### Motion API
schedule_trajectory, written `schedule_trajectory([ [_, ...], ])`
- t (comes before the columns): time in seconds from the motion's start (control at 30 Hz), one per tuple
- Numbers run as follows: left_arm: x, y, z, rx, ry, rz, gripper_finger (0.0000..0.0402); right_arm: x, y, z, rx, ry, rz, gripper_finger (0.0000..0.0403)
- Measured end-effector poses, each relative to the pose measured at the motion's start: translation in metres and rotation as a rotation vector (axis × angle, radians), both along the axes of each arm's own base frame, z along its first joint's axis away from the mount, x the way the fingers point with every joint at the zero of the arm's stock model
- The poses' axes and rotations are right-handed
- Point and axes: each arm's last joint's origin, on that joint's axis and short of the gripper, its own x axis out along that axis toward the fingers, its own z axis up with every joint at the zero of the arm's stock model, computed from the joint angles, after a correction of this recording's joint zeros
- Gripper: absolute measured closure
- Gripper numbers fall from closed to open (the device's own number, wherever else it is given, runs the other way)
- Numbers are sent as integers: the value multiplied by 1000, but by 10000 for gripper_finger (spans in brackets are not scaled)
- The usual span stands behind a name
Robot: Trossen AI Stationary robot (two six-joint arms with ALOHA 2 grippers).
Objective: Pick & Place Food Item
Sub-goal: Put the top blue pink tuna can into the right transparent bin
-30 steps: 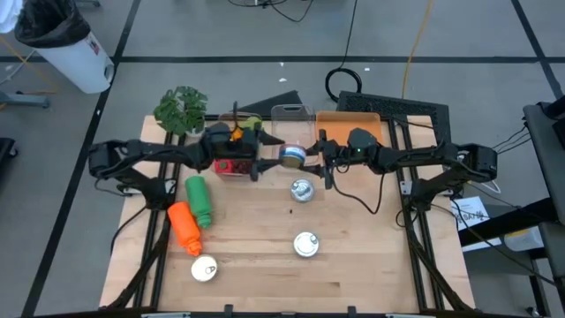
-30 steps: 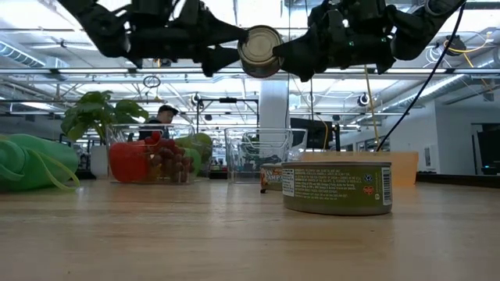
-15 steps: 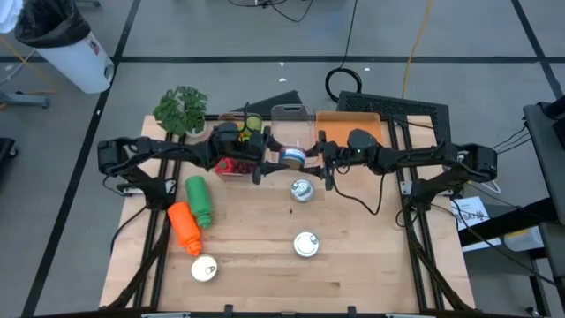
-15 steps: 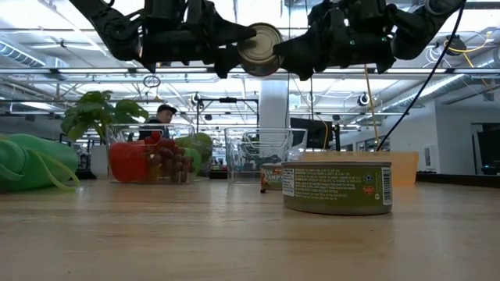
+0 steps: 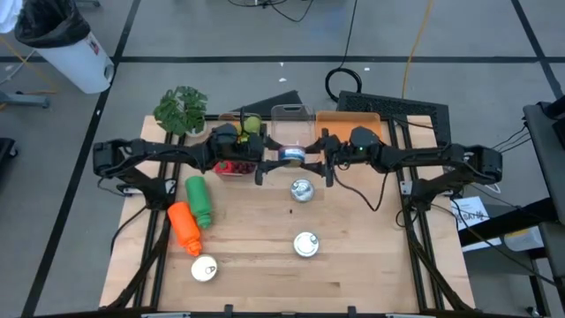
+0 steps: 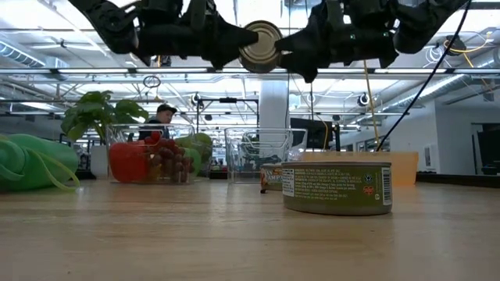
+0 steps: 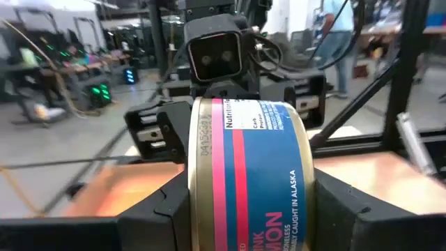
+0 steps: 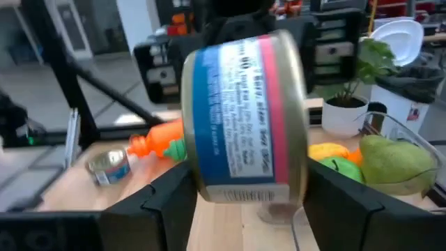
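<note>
A tin can (image 5: 292,155) with a blue and pink label hangs in the air over the table's far middle, lying on its side with one flat end (image 6: 260,47) toward the near edge. My left gripper (image 5: 265,163) reaches it level from the left and is shut on it (image 7: 244,174). My right gripper (image 5: 325,163) comes level from the right. It is open, with a finger (image 8: 174,202) on each side of the can (image 8: 244,118), which sits tilted between them. My left gripper pinches the can between its two fingers, one on each flat end; the gold rim (image 7: 198,202) lies against one finger (image 7: 157,216). The fingers come level from the table's left. The can is lifted clear, lying on its side.
Three other cans (image 5: 303,190) (image 5: 305,245) (image 5: 204,268) stand on the table, one of them close to the low camera (image 6: 337,187). Green (image 5: 199,200) and orange (image 5: 184,227) bottles lie at the left. A fruit bowl (image 6: 148,160), a clear tub (image 5: 291,119), an orange tray (image 5: 349,124) and a plant (image 5: 181,108) line the far side.
My left gripper has moved toward the can from the left and its fingers have drawn together onto it. Both wrists have rolled a little. The can has stayed in the air at the same spot.
</note>
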Motion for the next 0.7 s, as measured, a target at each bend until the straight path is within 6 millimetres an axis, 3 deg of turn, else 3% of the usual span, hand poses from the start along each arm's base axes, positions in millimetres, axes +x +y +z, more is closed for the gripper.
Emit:
schedule_trajectory([
  [0.1,-7,0,5,103,39,104,206,-9,3,3,58,61,0,168],
  [0.23,-12,10,5,229,105,377,206,-22,9,2,93,164,29,159],
  [0.43,-8,23,-17,352,311,548,206,-34,13,9,91,188,23,163],
  [0.7,41,47,-49,497,708,673,206,-35,14,13,24,164,10,170],
])
